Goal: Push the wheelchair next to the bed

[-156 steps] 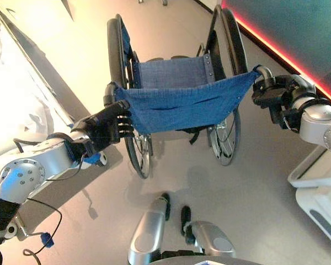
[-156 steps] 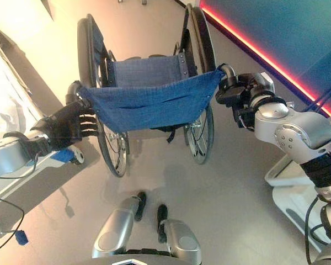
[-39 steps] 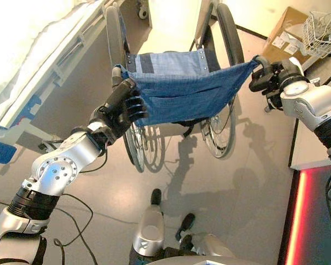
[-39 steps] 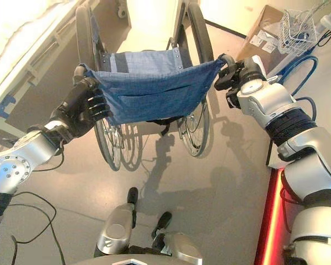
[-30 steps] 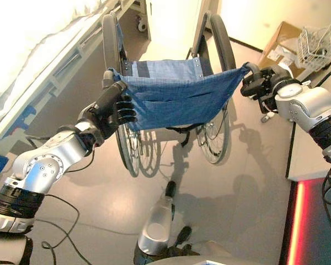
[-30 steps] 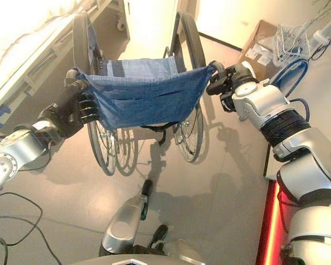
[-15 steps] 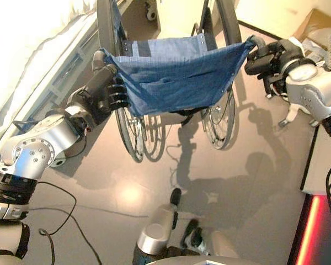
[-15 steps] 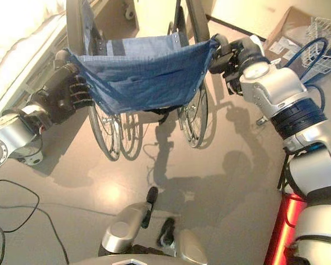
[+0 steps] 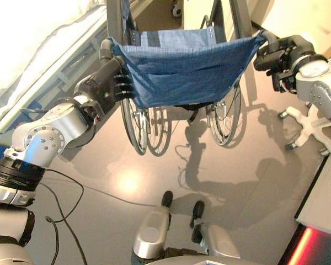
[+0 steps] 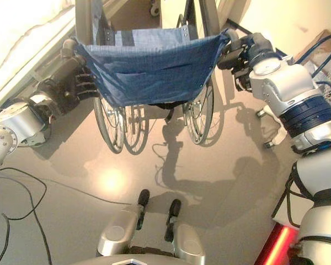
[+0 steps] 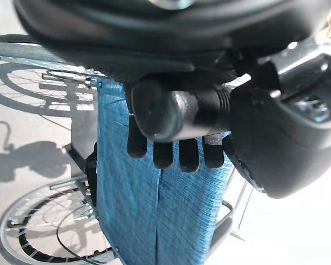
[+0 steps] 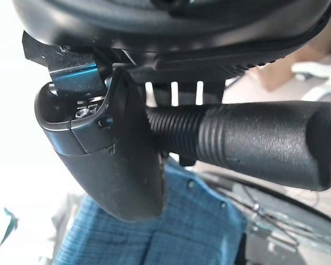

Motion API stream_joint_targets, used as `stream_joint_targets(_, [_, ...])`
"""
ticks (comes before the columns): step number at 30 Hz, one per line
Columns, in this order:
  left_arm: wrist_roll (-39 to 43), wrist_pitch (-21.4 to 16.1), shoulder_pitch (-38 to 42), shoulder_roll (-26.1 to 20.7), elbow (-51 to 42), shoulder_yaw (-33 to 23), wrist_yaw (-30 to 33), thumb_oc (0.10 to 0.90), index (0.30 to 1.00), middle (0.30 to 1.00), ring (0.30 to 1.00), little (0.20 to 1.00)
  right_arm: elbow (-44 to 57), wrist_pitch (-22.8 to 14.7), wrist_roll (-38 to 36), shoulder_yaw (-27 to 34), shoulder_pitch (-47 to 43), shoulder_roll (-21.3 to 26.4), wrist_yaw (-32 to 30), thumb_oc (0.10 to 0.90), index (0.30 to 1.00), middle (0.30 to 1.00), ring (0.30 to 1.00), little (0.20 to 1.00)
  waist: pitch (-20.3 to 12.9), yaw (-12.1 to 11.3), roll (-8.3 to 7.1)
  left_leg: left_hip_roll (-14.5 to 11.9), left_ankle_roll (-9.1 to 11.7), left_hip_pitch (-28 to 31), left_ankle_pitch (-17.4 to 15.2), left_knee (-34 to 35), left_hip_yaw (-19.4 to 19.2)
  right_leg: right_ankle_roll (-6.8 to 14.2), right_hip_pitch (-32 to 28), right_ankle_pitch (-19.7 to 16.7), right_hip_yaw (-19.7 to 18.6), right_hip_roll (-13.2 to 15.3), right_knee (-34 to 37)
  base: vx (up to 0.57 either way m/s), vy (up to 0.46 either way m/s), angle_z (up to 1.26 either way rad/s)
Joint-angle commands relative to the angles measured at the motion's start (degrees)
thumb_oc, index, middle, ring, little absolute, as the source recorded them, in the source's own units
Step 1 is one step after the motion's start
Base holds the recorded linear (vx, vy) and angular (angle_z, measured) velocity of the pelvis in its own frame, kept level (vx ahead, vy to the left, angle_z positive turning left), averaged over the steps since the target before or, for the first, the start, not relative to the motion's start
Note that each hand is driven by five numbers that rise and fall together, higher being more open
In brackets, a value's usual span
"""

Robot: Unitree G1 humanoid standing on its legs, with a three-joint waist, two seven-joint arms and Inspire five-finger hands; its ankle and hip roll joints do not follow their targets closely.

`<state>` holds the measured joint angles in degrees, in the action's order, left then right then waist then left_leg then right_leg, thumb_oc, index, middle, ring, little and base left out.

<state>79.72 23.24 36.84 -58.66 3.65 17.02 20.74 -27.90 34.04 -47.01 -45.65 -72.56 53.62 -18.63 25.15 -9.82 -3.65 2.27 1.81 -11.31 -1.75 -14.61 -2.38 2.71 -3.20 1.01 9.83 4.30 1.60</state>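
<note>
Presently the left robot hand (image 9: 102,84) has its fingers (image 11: 166,152) curled round the left push handle (image 11: 174,113) of the wheelchair (image 9: 182,66), thumb closing on the grip from the other side. Right robot hand (image 9: 278,55) likewise wraps the ribbed right push handle (image 12: 248,138), thumb (image 12: 118,160) across the grip. Blue backrest cloth (image 10: 151,66) hangs slack between the two handles, on the near side of the wheelchair. Both large rear wheels (image 9: 138,124) stand on the grey floor (image 9: 243,165) under the cloth. Bed (image 9: 38,61) with pale covers lies close along the wheelchair's left side, its frame rail near the left wheel. White star-shaped chair base (image 9: 309,127) stands on the floor to the wheelchair's right, a little apart from it.
</note>
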Motion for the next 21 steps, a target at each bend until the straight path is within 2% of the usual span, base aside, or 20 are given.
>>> stream_joint_targets(1, [-3.41, -9.35, -0.75, 0.61, -2.51, -9.49, 0.04, 0.4, 0.3, 0.3, 0.3, 0.3, 11.09, -8.31, 2.79, 3.15, -0.3, 0.62, 4.22, 0.4, 0.3, 0.3, 0.3, 0.3, -9.92, 0.08, 0.48, -3.64, 2.91, -1.54, 8.44, 6.11, 0.31, 1.62, 1.27, -2.65, 3.51, -0.82, -0.8, 0.07, 0.11, 0.01])
stream_joint_targets(4, [-3.26, -8.54, 2.0, 1.02, -1.48, -8.07, 0.73, 0.4, 0.3, 0.3, 0.3, 0.3, 8.6, -8.69, 2.02, 2.48, -1.03, 0.28, 4.22, 0.4, 0.3, 0.3, 0.3, 0.3, -10.71, 0.34, 1.18, -3.8, 2.81, 0.56, 7.75, 9.39, -0.16, 1.92, 1.61, -2.09, 5.1, -0.1, -1.09, 0.07, 0.109, -0.08])
stream_joint_targets(9, [-2.1, -7.6, 6.63, 0.83, 1.75, -4.96, 0.79, 0.4, 0.3, 0.3, 0.3, 0.3, 5.75, -9.54, 0.81, 0.56, -2.47, 0.45, 3.91, 0.4, 0.3, 0.3, 0.3, 0.3, -11.46, 0.66, 1.23, -2.84, 2.29, 2.59, 6.43, 10.23, 0.08, 2.72, 1.73, -2.45, 5.85, 1.31, -0.82, 0.07, 0.079, -0.01])
stream_joint_targets(16, [-2.45, -7.3, 7.44, 0.67, 3.23, -4.45, 0.27, 0.4, 0.3, 0.3, 0.3, 0.3, 6.11, -8.93, -1.25, 0.69, -2.38, 1.35, 2.52, 0.4, 0.3, 0.3, 0.3, 0.3, -12.06, 1.13, 1.28, -2.16, 1.24, 5.58, 5.58, 12.75, -0.02, 3.43, 1.71, -2.93, 5.58, 1.91, -0.31, 0.06, 0.05, 0.0])
stream_joint_targets(17, [-2.66, -7.16, 7.54, 0.65, 3.45, -4.35, 0.36, 0.456, 0.385, 0.385, 0.385, 0.385, 6.22, -9.12, -1.86, 1.08, -2.14, 1.63, 2.09, 0.728, 0.792, 0.792, 0.792, 0.792, -12.17, 1.3, 1.25, -2.09, 1.02, 6.05, 5.34, 13.06, -0.12, 3.53, 1.73, -2.96, 5.46, 2.0, -0.31, 0.03, 0.014, 0.0])
stream_joint_targets(18, [-2.8, -7.2, 7.55, 0.67, 3.52, -4.31, 0.39, 0.491, 0.436, 0.436, 0.436, 0.436, 6.23, -9.27, -1.94, 1.2, -2.03, 1.65, 1.96, 0.8, 0.9, 0.9, 0.9, 0.9, -12.16, 1.32, 1.25, -2.09, 0.99, 6.13, 5.31, 13.1, -0.14, 3.55, 1.71, -2.96, 5.45, 2.03, -0.31, 0.0, 0.0, 0.0])
stream_joint_targets(19, [-3.03, -7.11, 7.56, 0.6, 3.77, -4.41, 0.3, 0.667, 0.7, 0.7, 0.7, 0.7, 6.23, -9.45, -2.05, 1.48, -1.8, 1.82, 2.0, 0.8, 0.9, 0.9, 0.9, 0.9, -12.23, 1.36, 1.25, -2.07, 0.93, 6.29, 5.24, 13.24, -0.14, 3.61, 1.73, -2.97, 5.44, 2.06, -0.31, 0.0, 0.0, 0.0])
stream_joint_targets(20, [-3.12, -7.05, 7.42, 0.48, 3.74, -4.55, 0.33, 0.8, 0.9, 0.9, 0.9, 0.9, 6.36, -9.65, -2.1, 1.8, -1.52, 2.09, 1.92, 0.8, 0.9, 0.9, 0.9, 0.9, -12.33, 1.42, 1.25, -2.1, 0.88, 6.5, 5.18, 13.42, -0.19, 3.66, 1.73, -2.98, 5.44, 2.1, -0.32, 0.0, 0.0, 0.0])
stream_joint_targets(21, [-3.38, -7.15, 7.14, 0.4, 3.58, -4.8, 0.48, 0.8, 0.9, 0.9, 0.9, 0.9, 6.69, -9.75, -2.36, 2.14, -1.3, 2.43, 1.57, 0.8, 0.9, 0.9, 0.9, 0.9, -12.46, 1.47, 1.24, -2.09, 0.84, 6.68, 5.08, 13.52, -0.22, 3.71, 1.72, -2.96, 5.37, 2.12, -0.33, 0.03, 0.004, 0.0])
